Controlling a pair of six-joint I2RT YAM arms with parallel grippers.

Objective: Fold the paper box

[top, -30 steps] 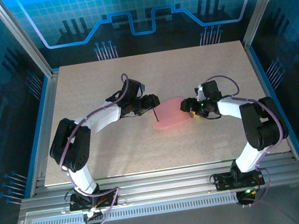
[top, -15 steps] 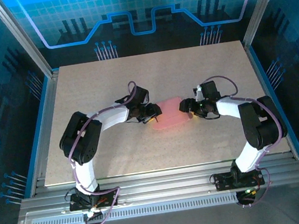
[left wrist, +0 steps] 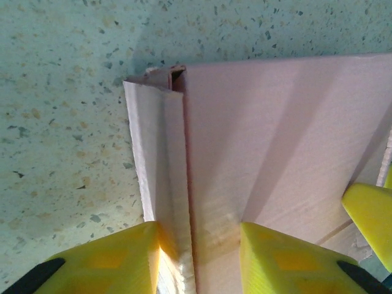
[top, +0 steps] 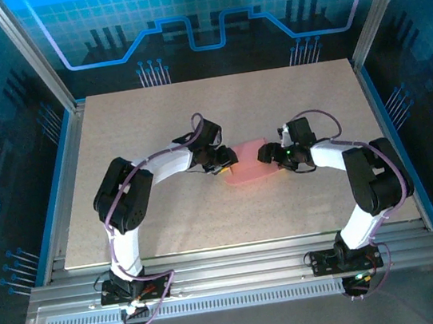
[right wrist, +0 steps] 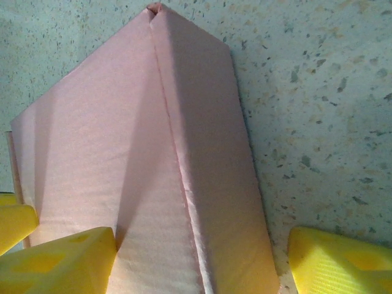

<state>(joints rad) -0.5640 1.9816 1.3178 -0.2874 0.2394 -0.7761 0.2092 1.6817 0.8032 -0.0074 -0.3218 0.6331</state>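
- Lying mid-tabletop (top: 137,117), btwn the two arms: the paper box (top: 249,173), pink, partly folded, one long crease raised as a ridge.
- L pincer (top: 225,161) is at the box's left end. In its wrist view the yellow fingers (left wrist: 104,260) sit either side of a narrow folded-up strip along the box edge, w/ a fairly narrow gap. Can't tell whether it actually clamps the card.
- R pincer (top: 267,155) is at the opposite end, spread wide, astride the tented ridge. One finger (right wrist: 61,257) is against the pink panel; the other is just off the box edge, a sliver of tabletop btwn them.
- Each wrist view also catches a yellow fingertip of the other pincer at the box's far end.
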